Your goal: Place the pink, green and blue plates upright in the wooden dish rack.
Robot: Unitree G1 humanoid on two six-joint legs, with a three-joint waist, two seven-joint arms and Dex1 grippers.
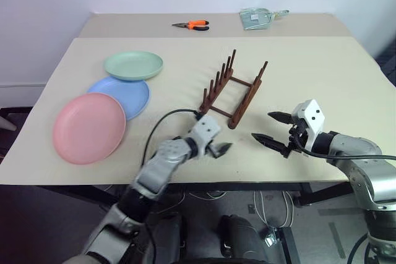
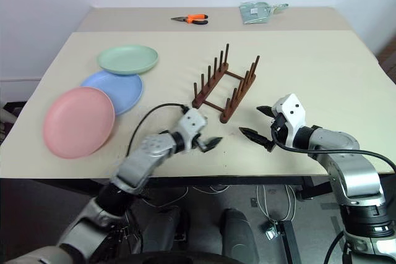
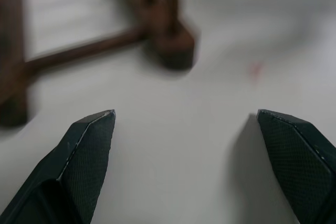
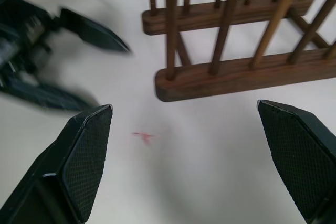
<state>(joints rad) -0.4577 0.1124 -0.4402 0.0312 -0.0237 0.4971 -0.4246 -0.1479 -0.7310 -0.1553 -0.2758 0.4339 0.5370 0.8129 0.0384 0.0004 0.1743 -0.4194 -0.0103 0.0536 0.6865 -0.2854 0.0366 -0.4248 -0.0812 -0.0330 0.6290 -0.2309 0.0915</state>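
Rack (image 1: 234, 91) stood empty mid-surface (image 1: 309, 66); plates (image 1: 90, 127) lay overlapped well left; pliers (image 1: 192, 25), dustpan (image 1: 257, 18) far back; both fingers (image 1: 224, 148) (image 1: 266, 140) apart, empty.

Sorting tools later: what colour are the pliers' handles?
Orange, on the pliers; clearest in the left eye view.

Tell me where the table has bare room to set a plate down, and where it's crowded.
Free: the wide stretch right of the wooden dish rack out to the table edge, and the strip between rack and pliers.
Crowded: the left side, where pink plate, blue plate and green plate overlap, and the front edge, where left gripper and right gripper hover.
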